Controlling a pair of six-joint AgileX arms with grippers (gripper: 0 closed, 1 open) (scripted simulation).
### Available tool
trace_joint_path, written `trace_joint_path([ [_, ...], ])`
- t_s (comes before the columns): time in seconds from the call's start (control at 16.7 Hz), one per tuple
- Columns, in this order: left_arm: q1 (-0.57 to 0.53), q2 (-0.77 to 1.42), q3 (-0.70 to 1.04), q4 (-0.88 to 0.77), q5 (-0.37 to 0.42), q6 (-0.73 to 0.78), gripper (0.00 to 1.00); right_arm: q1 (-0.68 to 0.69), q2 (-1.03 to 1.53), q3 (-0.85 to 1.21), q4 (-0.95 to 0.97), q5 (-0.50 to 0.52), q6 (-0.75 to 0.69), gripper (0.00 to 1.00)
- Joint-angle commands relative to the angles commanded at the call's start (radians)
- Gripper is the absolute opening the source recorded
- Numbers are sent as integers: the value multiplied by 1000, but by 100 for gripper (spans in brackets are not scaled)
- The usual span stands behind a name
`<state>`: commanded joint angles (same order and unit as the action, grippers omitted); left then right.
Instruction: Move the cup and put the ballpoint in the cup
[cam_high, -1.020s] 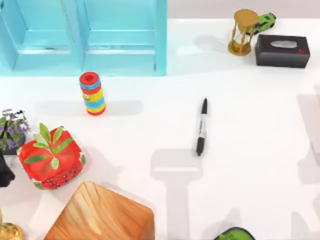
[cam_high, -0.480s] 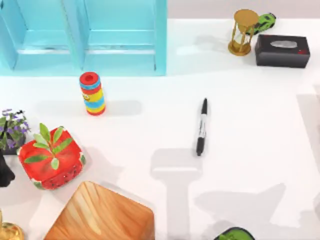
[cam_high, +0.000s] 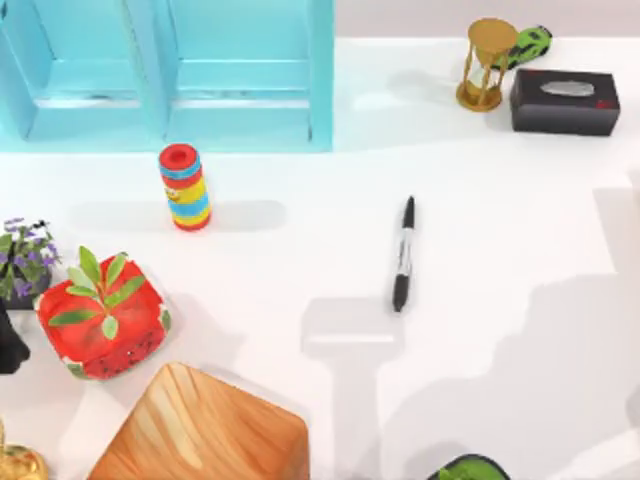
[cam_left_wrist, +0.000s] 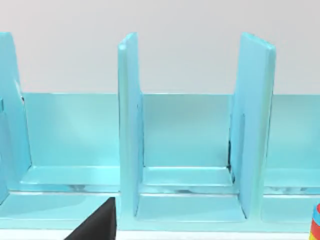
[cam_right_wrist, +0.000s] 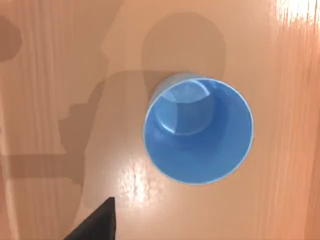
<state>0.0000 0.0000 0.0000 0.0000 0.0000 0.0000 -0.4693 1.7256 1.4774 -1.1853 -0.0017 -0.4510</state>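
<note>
cup (cam_right_wrist: 198, 131) upright on wooden surface (cam_right_wrist: 50, 75) (seen from above) | ballpoint (cam_high: 403, 254) on table (cam_high: 500, 200)

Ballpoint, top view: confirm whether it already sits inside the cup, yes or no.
No. The ballpoint lies flat on the bare white table, while the cup stands upright and empty on a wooden surface.
</note>
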Motion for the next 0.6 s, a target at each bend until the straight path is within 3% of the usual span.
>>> trace_joint_path([
  [0.24, 0, 0, 0, 0, 0, 0, 100, -42, 147, 133, -108, 0, -42, 100],
  [0.6, 0, 0, 0, 0, 0, 0, 100, -42, 160, 147, -119, 0, -46, 100],
])
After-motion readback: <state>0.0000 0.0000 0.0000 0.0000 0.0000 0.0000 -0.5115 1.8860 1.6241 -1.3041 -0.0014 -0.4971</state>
